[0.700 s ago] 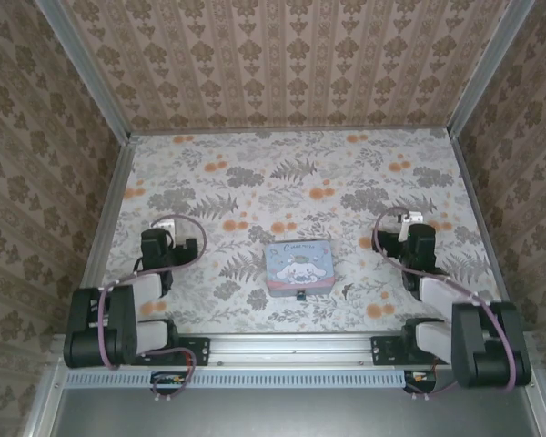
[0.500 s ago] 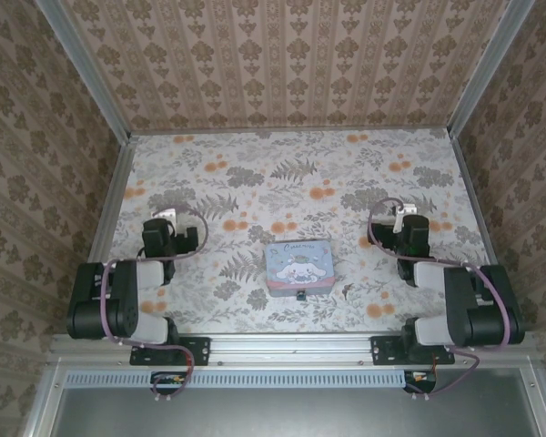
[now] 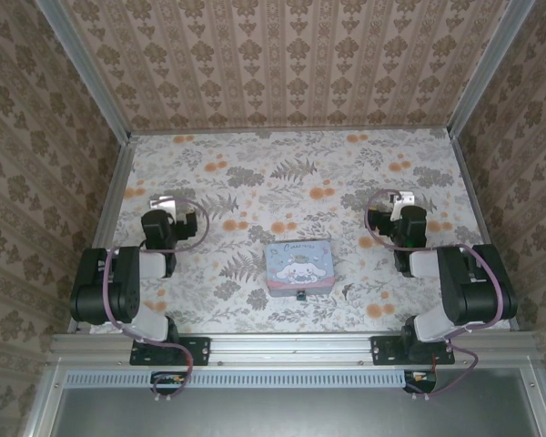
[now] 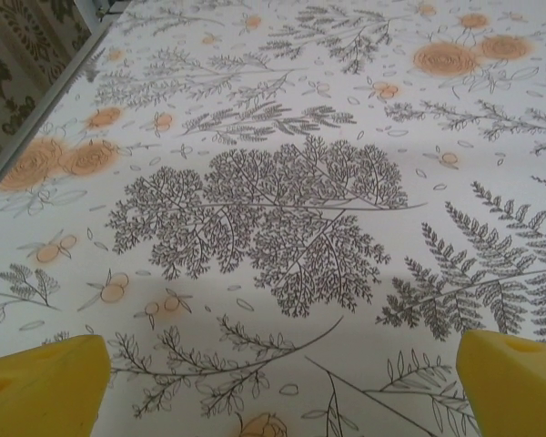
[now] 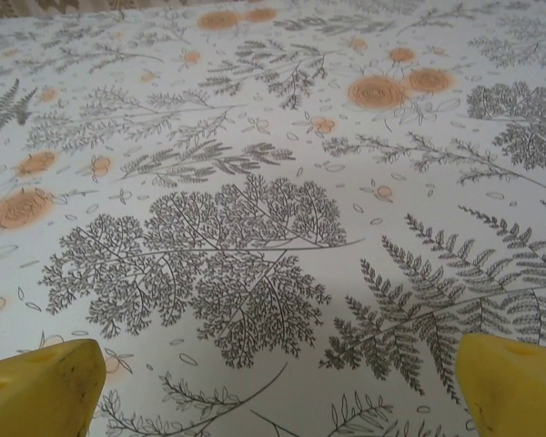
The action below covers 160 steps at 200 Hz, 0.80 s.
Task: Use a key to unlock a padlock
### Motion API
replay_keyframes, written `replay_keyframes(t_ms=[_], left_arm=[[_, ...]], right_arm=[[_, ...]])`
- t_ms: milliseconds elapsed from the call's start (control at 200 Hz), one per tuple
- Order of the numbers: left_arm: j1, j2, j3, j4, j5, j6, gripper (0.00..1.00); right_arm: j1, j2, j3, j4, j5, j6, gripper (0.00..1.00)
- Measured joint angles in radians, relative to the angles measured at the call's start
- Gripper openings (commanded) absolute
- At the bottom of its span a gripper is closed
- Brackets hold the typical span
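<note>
Padlock [image 3: 301,294] is lying on the surface [image 3: 255,173], just at the near side of the blue box [image 3: 298,262], between the 2 arms. The left tool [image 3: 166,202] and the right tool [image 3: 402,199] are both standing wide open, gripping nothing and pointing away from it. The right one is seeming slightly nearer.

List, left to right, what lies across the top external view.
In order: left arm → pale blue box → right arm. The padlock sits at the box's near side, within its width, so it is left out.
</note>
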<state>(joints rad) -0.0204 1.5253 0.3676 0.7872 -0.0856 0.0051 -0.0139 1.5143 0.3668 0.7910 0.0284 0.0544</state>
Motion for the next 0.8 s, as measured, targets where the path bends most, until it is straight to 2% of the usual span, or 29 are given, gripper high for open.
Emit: replay_keyframes(t_ms=[275,385,610,800], left_arm=[[0.000,0.000,0.002,0.032,0.003,0.014,0.97],[-0.001,-0.018,0.012,-0.003,-0.005,0.014,0.97],[-0.016,-0.164,0.136,-0.218,-0.047,0.008,0.98],[-0.050,-0.259,0.306,-0.526,-0.077,-0.092,0.97]], right_arm=[[0.000,0.003,0.006,0.047,-0.011,0.001,1.00],[0.000,-0.012,0.005,0.048,0.005,0.003,0.99],[-0.001,-0.251,0.079,-0.214,0.023,0.079,1.00],[-0.003,-0.414,0.135,-0.409,-0.084,0.204,1.00]])
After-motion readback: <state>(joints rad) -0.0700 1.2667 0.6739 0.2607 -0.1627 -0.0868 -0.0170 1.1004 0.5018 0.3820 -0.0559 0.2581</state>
